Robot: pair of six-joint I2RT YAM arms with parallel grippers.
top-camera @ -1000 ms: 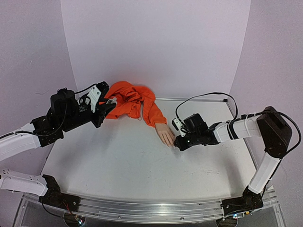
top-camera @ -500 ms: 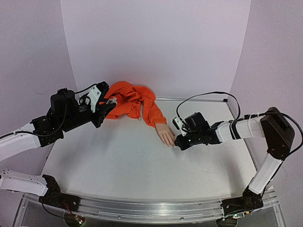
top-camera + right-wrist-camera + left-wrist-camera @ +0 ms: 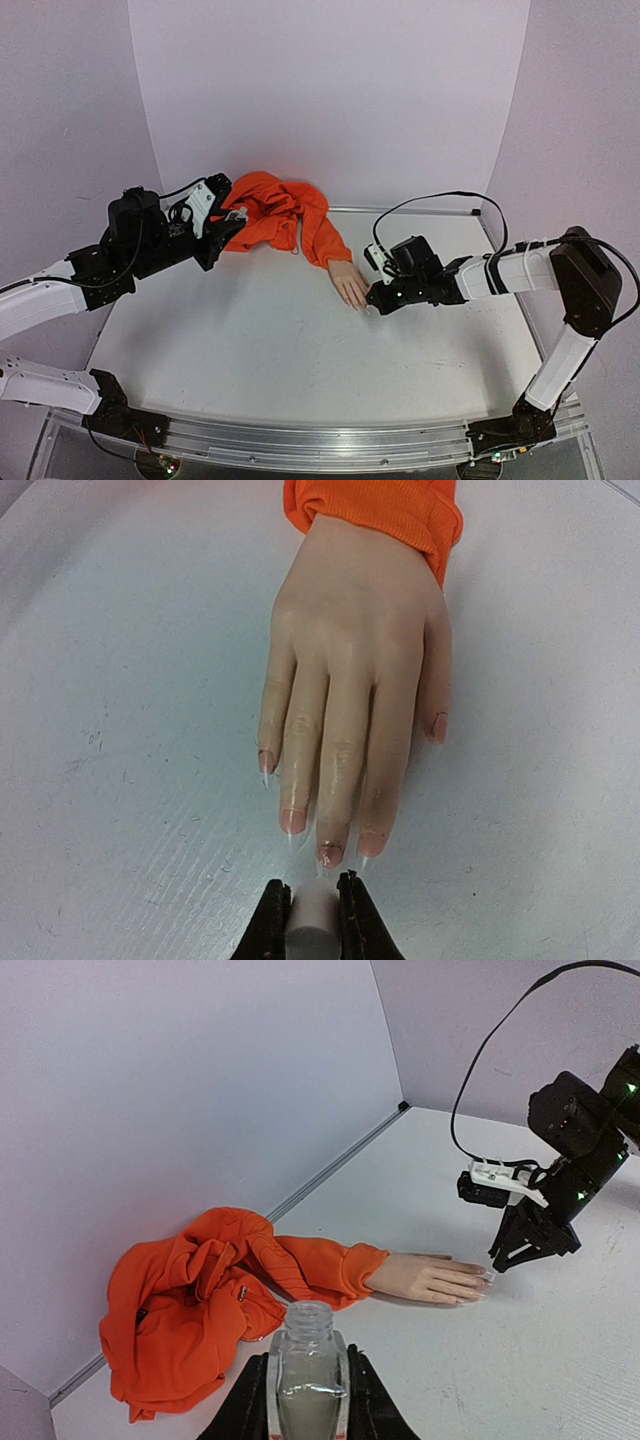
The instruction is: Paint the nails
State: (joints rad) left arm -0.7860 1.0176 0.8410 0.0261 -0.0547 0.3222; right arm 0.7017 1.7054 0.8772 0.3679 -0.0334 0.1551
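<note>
Orange sleeve (image 3: 285,222), flesh-toned mannequin hand (image 3: 350,680), pale pinkish nails (image 3: 292,821), white desk (image 3: 260,350), clear bottle (image 3: 307,1355), whitish cap (image 3: 312,927), black left end effector (image 3: 307,1392), black right end effector (image 3: 313,892)

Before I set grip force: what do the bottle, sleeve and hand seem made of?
Bottle: clear, glossy glass or hard plastic; contents show through. Sleeve: matte orange knit fabric; ribbed cuff, soft folds. Mannequin hand: smooth, faintly shiny plastic or rubber.

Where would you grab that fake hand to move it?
Probably at the orange cuff, from straight above, pinching across its width. The mannequin hand lies flat, palm down, and the cuff sits farthest from the nails.
</note>
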